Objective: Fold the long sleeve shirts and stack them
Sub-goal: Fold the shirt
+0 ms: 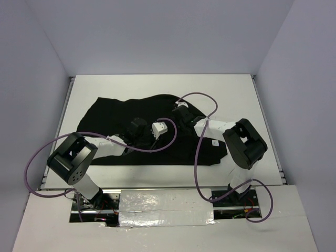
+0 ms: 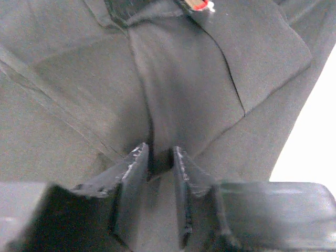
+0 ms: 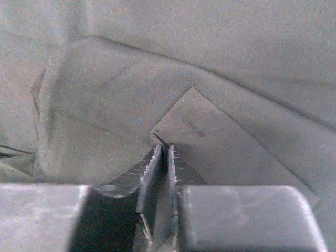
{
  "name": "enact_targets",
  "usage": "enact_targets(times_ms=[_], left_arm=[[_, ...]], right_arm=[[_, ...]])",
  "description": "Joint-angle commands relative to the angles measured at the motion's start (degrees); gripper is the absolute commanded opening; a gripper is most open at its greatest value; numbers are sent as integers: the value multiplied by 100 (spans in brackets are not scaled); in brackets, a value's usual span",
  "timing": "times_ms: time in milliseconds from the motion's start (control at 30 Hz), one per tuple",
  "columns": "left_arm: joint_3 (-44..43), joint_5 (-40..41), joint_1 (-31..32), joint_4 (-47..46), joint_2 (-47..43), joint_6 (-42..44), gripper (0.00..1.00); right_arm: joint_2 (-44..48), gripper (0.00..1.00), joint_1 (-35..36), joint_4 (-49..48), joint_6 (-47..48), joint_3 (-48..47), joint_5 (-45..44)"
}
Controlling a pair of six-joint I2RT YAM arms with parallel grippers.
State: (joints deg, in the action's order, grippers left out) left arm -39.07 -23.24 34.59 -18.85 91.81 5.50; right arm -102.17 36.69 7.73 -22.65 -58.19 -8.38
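The black long sleeve shirt (image 1: 110, 118) lies spread across the middle of the white table, rumpled toward its centre. A small white tag (image 1: 214, 143) shows at its right side. My left gripper (image 1: 140, 126) is over the shirt's middle. In the left wrist view its jaws (image 2: 160, 152) stand narrowly apart around a raised ridge of the black fabric (image 2: 184, 68), with creases running into them. My right gripper (image 1: 181, 112) is at the shirt's upper middle. In the right wrist view (image 3: 164, 147) it is shut on a hemmed corner of the fabric (image 3: 131, 79).
The white table (image 1: 236, 89) is walled at the back and both sides, with metal rails along its left and right edges. Purple cables (image 1: 197, 157) loop over the shirt between the arms. A small red and white part (image 2: 202, 5) shows at the top of the left wrist view.
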Motion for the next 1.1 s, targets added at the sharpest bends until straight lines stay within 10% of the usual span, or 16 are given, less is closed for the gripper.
enact_targets(times_ms=[0,267,800,933,1067], left_arm=[[84,-101,48,-330,56,-84,37],[171,-119,74,-409,30,-84,0],[295,-181,83,-532,-58,-110,0],[277,-101,83,-374,-181,47,19],[233,-145,83,-137,-374,346,42]], right_arm=[[-128,14,58,-26,15,-280,-234],[240,0,75,-218,68,-228,-366],[119,0,207,-676,200,-384,-524],[-66,45,207,-387,235,-509,-436],[328,65,199,-211,279,-500,-392]])
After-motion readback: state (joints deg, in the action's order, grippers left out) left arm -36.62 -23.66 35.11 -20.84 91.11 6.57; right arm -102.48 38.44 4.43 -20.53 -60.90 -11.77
